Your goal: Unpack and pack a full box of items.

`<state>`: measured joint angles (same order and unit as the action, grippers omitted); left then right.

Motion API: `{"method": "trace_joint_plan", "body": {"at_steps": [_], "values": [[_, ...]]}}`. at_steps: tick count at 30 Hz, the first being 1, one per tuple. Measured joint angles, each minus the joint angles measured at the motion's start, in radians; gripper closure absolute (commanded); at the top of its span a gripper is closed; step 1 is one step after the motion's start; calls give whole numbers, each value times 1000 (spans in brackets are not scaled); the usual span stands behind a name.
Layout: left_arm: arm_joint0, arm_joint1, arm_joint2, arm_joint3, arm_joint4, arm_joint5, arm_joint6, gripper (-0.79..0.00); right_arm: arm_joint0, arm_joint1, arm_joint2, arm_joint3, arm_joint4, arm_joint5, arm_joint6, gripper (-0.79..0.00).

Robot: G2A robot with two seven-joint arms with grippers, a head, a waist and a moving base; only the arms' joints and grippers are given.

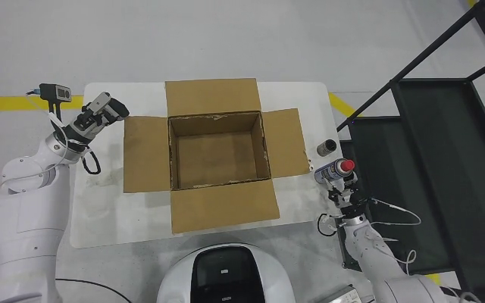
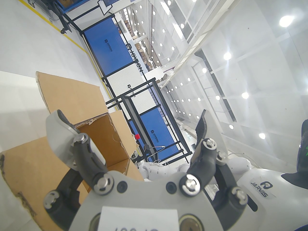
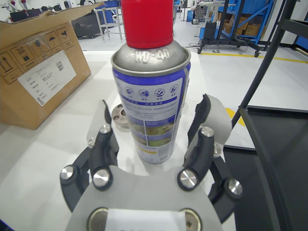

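Now the box (image 1: 148, 163) sits flaps spread, its inside bare cardboard. Right of it, a can (image 3: 151, 90) stands upright between the right gripper's (image 3: 154, 103) released fingers. Left of it, the left gripper (image 2: 130, 116) gapes wide.

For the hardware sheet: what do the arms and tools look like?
The left arm and right arm are white-shelled, with black cables looped at the wrists. Left tool and right tool match: grey plate, white label, black links, silver screws, pale curved fingers with black pads.
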<state>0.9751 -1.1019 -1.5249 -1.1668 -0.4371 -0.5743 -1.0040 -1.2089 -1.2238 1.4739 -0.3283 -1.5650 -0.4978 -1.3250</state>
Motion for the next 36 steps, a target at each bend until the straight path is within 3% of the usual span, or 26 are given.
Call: {"method": "trace_joint_plan", "body": {"at_steps": [6,12,15,19,22,25,36], "values": [[0,0,0,0,0,0,0,-785,-111,31,19,-145,14,80,-78,-785],[0,0,0,0,0,0,0,-785,-276,88,104,-423,-46,149,-79,-785],[0,0,0,0,0,0,0,-785,-399,110,175,-663,-71,186,17,-785],[0,0,0,0,0,0,0,-785,-572,118,249,-1027,-5,140,252,-785],[0,0,0,0,0,0,0,-785,-646,118,278,-1216,55,117,395,-785],[0,0,0,0,0,0,0,-785,-658,117,284,-1274,74,112,454,-785],[0,0,0,0,0,0,0,-785,-656,117,283,-1266,72,112,445,-785]]}}
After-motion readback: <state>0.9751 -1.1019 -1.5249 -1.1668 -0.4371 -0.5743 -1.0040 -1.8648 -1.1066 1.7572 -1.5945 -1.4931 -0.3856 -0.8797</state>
